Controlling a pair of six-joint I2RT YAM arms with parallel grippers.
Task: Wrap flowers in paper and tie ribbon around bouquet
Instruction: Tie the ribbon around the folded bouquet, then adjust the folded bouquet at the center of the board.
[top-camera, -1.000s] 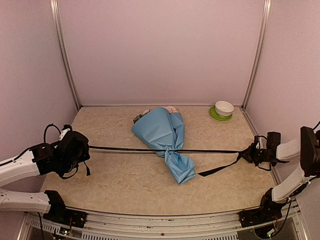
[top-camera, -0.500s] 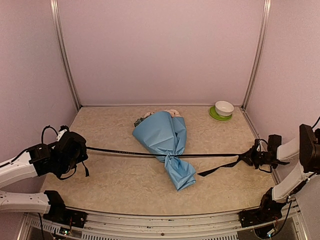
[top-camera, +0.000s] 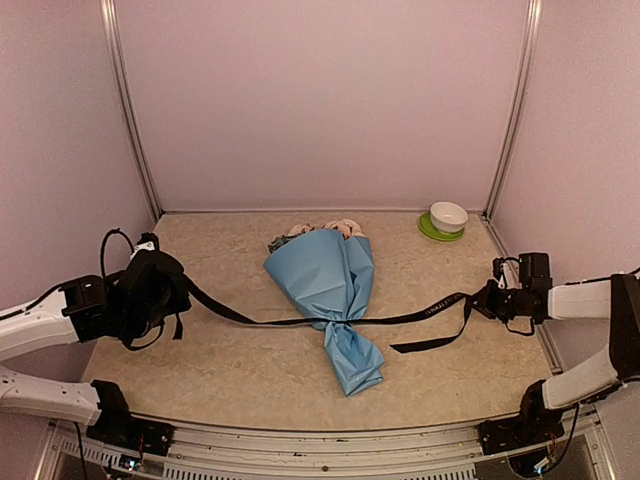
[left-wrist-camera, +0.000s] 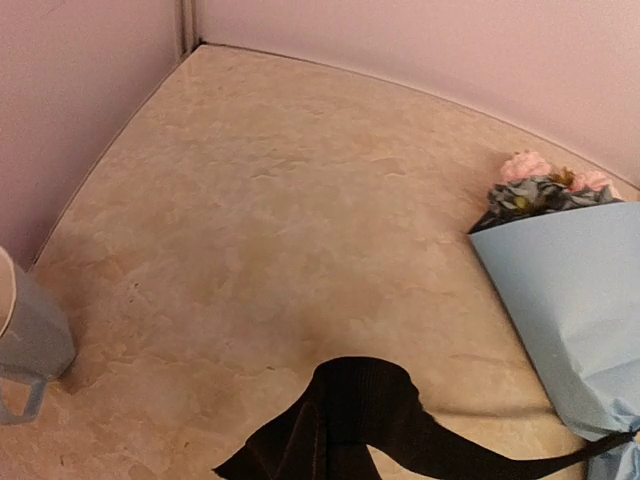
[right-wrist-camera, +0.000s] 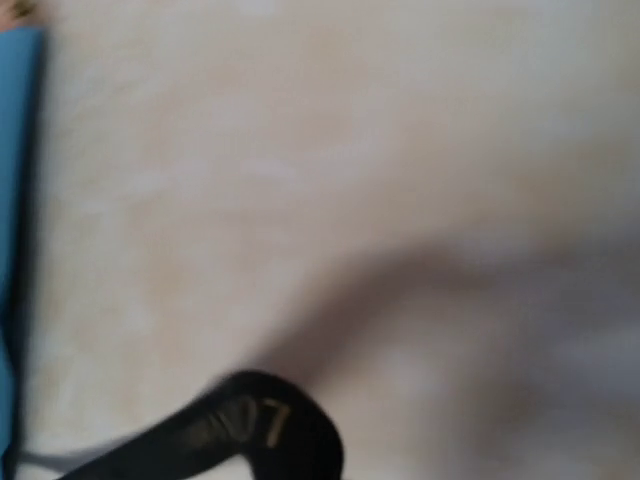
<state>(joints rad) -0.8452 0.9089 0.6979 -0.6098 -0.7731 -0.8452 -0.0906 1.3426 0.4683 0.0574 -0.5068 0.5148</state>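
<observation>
Pinching the ribbon (top-camera: 410, 318), left pincer (top-camera: 184, 289) and right pincer (top-camera: 486, 300) sit closed.

Pale gold printing shows on the black ribbon (right-wrist-camera: 255, 425) where it loops close beneath the right wrist camera: two or three characters, possibly digits, too blurred to read with certainty. Seen from above, faint light marks run along the ribbon's stretch near the right edge of the worktop (top-camera: 230, 370), too small to make out as letters or numbers.
</observation>
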